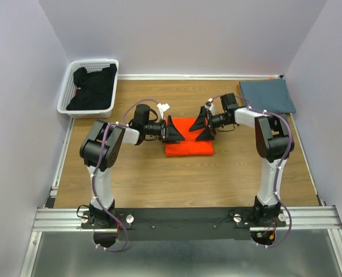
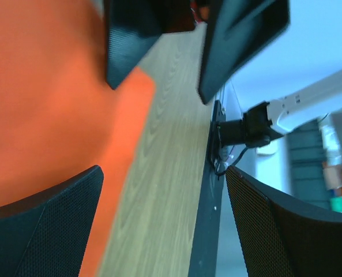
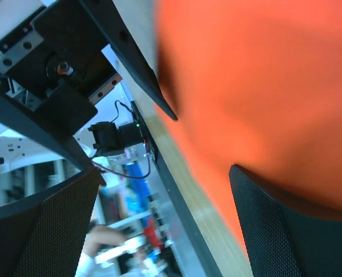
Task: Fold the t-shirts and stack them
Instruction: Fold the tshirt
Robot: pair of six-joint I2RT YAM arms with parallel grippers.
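A bright orange t-shirt (image 1: 188, 145) lies folded into a rectangle in the middle of the table. My left gripper (image 1: 175, 131) hangs open over its left edge and my right gripper (image 1: 203, 128) open over its right edge, the two facing each other. Neither holds anything. In the left wrist view the orange cloth (image 2: 44, 104) fills the left side, with bare wood between my open left gripper (image 2: 165, 225) fingers. In the right wrist view the orange cloth (image 3: 263, 86) lies beside my open right gripper (image 3: 165, 225). A slate blue-grey t-shirt (image 1: 267, 95) lies folded at the back right corner.
A white basket (image 1: 67, 98) with dark cloth (image 1: 93, 86) in it stands at the back left. Grey walls close in the table on three sides. The black rail (image 1: 182, 216) with both arm bases runs along the near edge.
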